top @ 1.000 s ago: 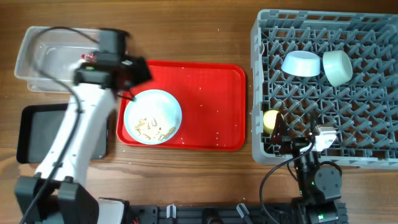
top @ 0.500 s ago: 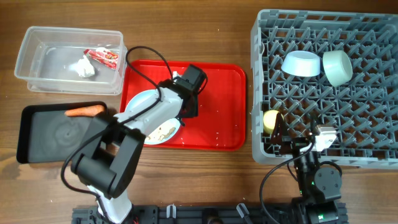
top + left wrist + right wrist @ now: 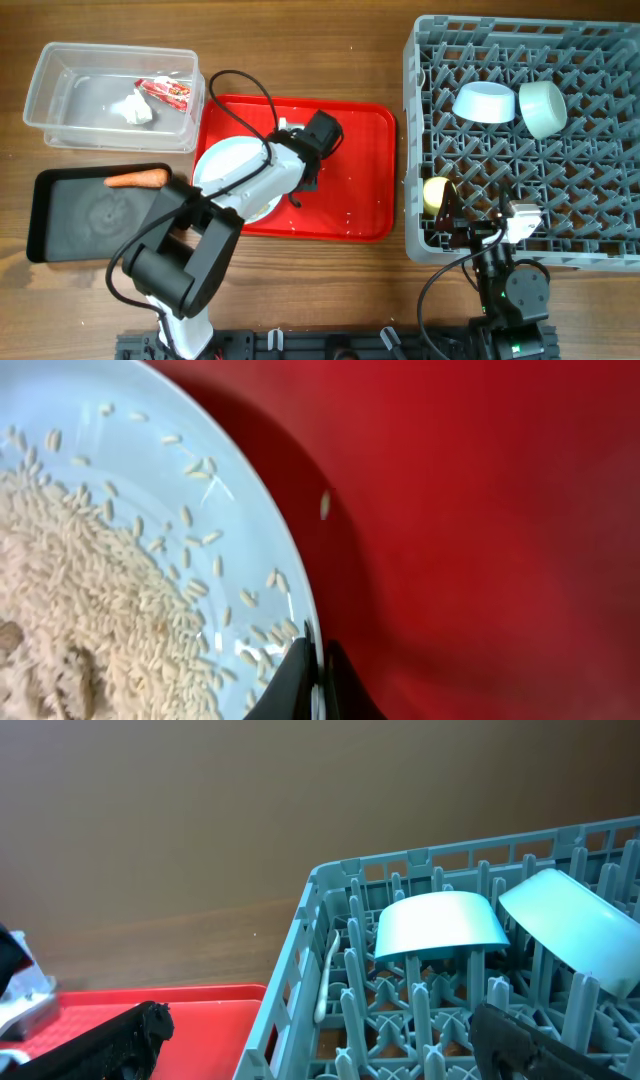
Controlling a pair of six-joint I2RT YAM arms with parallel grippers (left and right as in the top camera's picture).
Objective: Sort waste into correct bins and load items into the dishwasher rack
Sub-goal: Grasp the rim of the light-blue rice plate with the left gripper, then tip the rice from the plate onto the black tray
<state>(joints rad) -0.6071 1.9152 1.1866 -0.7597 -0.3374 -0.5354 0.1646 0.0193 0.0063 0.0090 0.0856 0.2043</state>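
My left gripper is shut on the right rim of the white plate, which carries pale food scraps. From overhead, the plate lies on the red tray, with the left gripper at its right edge. The clear tub holds the red wrapper and the tissue. The carrot lies in the black tray. The rack holds a blue bowl, green bowl, yellow cup and spoon. My right gripper hangs open over the rack's near left corner.
The red tray sits between the two bins on the left and the rack on the right. A strip of bare wooden table runs along the back. The left arm's cable loops over the red tray's back edge.
My left arm swung from the clear tub across to the plate on the red tray, and its gripper closed on the plate's rim. The right arm stayed still.
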